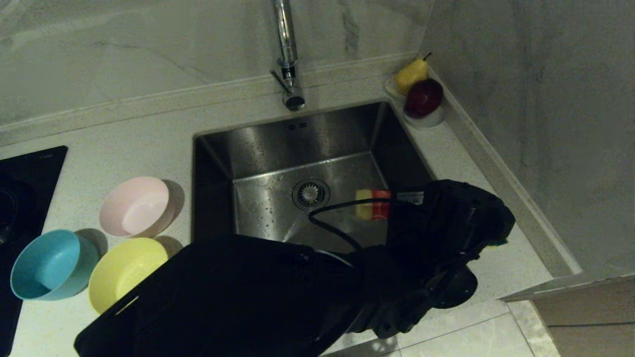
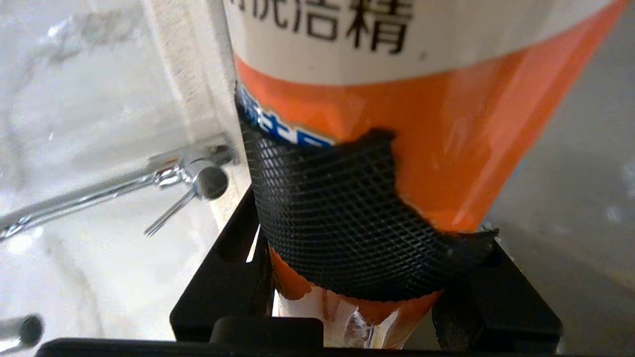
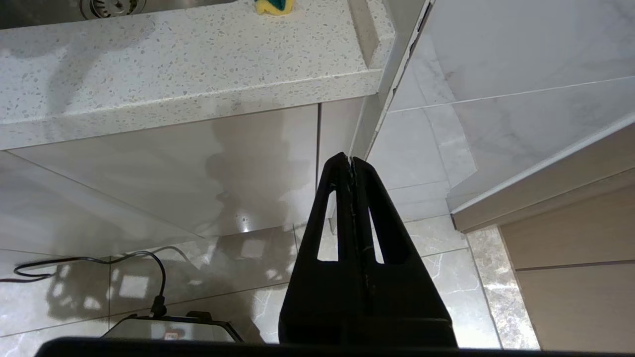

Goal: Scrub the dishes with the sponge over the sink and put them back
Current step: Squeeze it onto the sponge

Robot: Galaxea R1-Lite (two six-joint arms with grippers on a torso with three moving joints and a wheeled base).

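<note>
My left gripper [image 2: 358, 270] is shut on an orange and white dish-soap bottle [image 2: 421, 129], gripping it at its black mesh band. In the head view the left arm reaches across the sink [image 1: 297, 134] to its right side, and the bottle's end [image 1: 372, 204] pokes out over the basin near the drain [image 1: 310, 193]. The pink bowl [image 1: 136, 206], the blue bowl [image 1: 49, 265] and the yellow bowl [image 1: 124, 270] stand on the counter left of the sink. The sponge [image 3: 274, 6] lies on the counter right of the sink; only a sliver [image 1: 498, 243] shows behind the left hand. My right gripper [image 3: 351, 159] hangs shut and empty beyond the counter edge.
The chrome tap [image 1: 287, 54] rises behind the sink. A white dish [image 1: 429, 120] with a pear [image 1: 411, 74] and a red apple [image 1: 424, 96] sits in the back right corner by the wall. A black hob [image 1: 25, 198] borders the bowls on the left.
</note>
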